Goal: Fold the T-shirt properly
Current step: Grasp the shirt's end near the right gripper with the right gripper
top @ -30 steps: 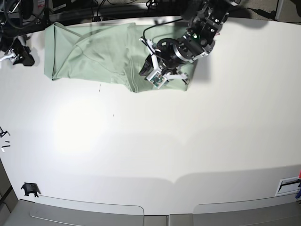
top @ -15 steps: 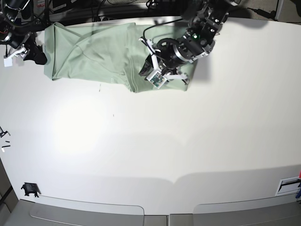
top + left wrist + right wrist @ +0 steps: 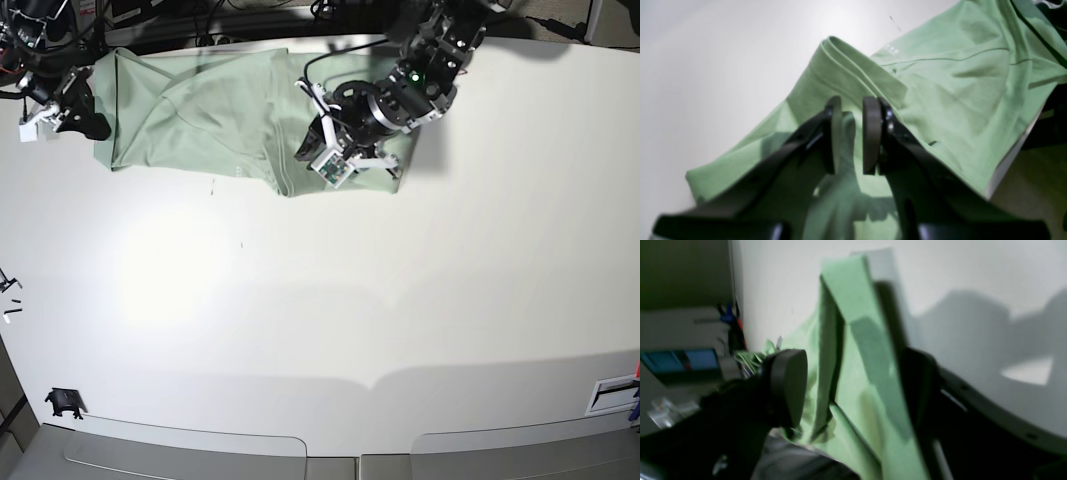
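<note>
A: Where was the cloth seen?

B: A pale mint-green short-sleeved cotton T-shirt was laid along the far edge of a plain white table, spread lengthwise, w/ one side folded over into a thick doubled edge near its middle. A few tiny dark specks were seen on the tabletop just below the shirt.

A: And the left gripper?

B: The black left gripper was held over the shirt's end on the base view's right. In the wrist view its two rounded pads were set narrow, w/ only a slim gap. Flat green fabric with the gripper's shadow on it was seen in that gap, but whether it was actually pinched couldn't be told. A folded collar-like band and a small pale printed label were seen just beyond the pads.

A: Right gripper?

B: The black right gripper was positioned at the shirt's opposite end, on the base view's left. Its jaws were spread wide, approx. as far as they go. In its blurred wrist view, an upright-looking strip of the green cloth was seen between the pads; contact w/ either pad couldn't be confirmed. Nothing was seen gripped.

A: Anything else?

B: A small black clip-like object was seen at the table's near-left corner.
</note>
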Robot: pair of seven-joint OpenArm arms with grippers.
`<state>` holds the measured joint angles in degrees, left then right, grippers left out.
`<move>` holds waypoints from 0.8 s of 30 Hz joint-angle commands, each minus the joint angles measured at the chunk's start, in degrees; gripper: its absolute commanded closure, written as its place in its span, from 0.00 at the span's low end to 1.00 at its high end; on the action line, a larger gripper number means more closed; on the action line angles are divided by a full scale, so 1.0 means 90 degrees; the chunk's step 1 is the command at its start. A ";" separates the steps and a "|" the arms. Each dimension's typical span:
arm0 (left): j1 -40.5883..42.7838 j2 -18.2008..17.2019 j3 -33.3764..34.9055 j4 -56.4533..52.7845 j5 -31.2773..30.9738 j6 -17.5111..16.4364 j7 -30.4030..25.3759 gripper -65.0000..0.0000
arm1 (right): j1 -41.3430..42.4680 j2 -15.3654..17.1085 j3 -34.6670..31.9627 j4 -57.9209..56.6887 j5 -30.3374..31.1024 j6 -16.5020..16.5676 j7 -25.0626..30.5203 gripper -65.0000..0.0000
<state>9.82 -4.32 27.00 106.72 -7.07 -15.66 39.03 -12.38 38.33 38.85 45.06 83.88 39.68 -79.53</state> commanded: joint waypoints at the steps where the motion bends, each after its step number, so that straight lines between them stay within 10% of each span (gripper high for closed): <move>1: -0.0053 0.0053 0.0005 0.0121 -0.0056 -0.0027 -0.0175 0.85 | 0.0017 0.0148 -0.0160 0.0063 -0.0107 0.0035 -0.0053 0.35; 14: -0.0053 0.0051 0.0005 0.0124 -0.0053 -0.0024 -0.0170 0.85 | 0.0019 0.0148 -0.0945 0.0063 0.0125 0.0035 -0.0053 0.36; 24: -0.0053 0.0051 0.0005 0.0155 -0.0053 -0.0024 -0.0233 0.85 | 0.0022 0.0151 -0.0945 0.0063 0.0125 0.0035 -0.0053 0.99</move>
<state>9.82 -4.29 27.00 106.76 -7.09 -15.66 38.19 -12.08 38.74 30.30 45.47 85.54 40.51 -79.57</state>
